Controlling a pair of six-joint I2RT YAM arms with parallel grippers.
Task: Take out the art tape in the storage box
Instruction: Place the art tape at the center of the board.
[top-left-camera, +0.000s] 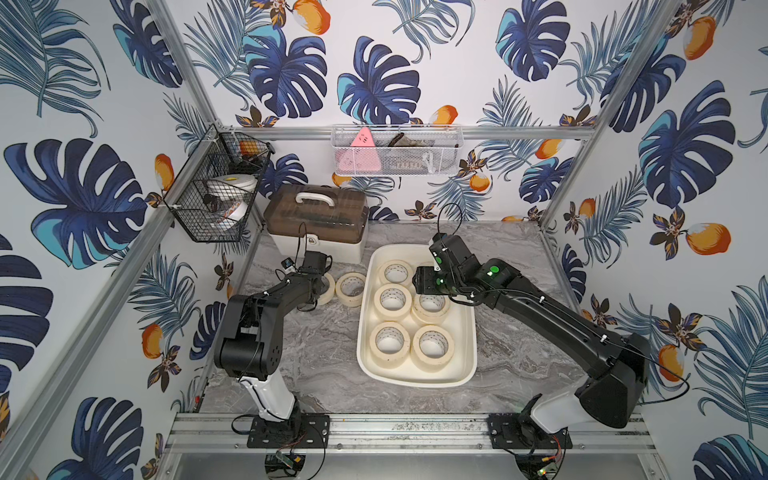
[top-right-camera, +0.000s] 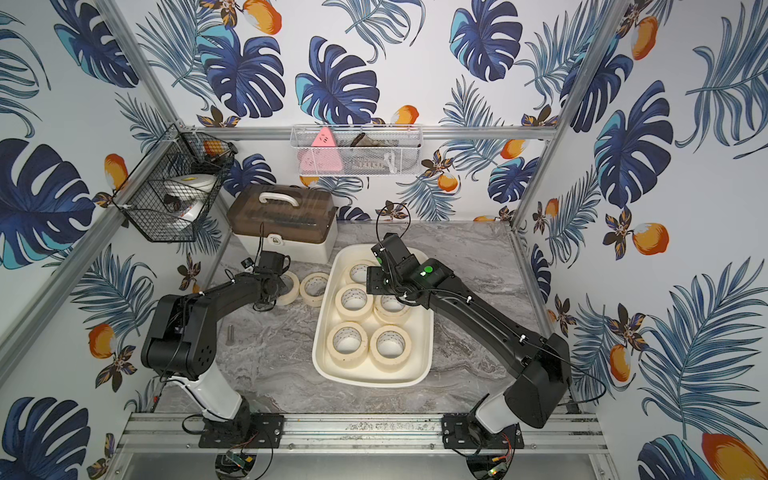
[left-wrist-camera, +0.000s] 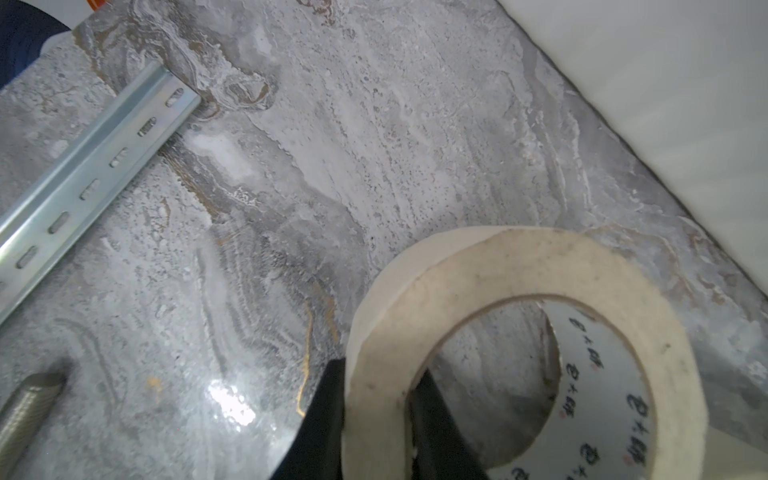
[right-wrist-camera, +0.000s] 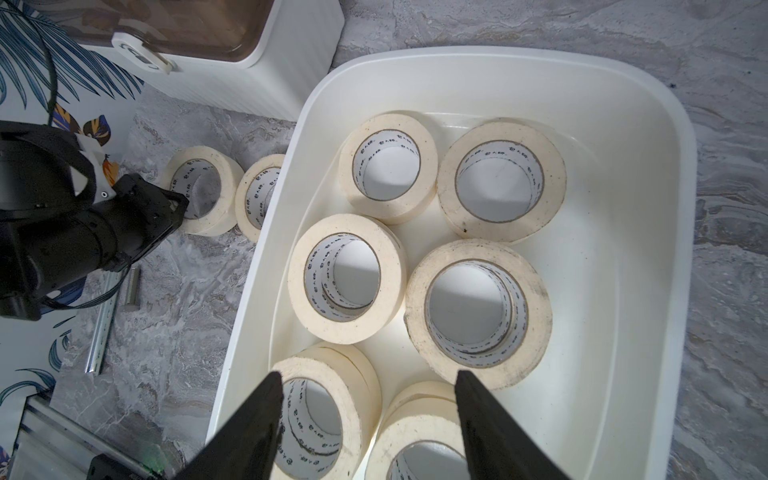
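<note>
The storage box, an off-white tub, sits mid-table in both top views and holds several cream rolls of art tape lying flat, some stacked. Two more rolls lie on the marble left of it. My left gripper is shut on the wall of the farther-left roll, one finger inside the ring and one outside; whether that roll rests on the table I cannot tell. My right gripper hangs open over the far end of the box, above two rolls, holding nothing.
A white case with a brown lid stands just behind the two loose rolls. A black wire basket and a white mesh basket hang on the walls. A slotted metal rail and a bolt lie on the left marble.
</note>
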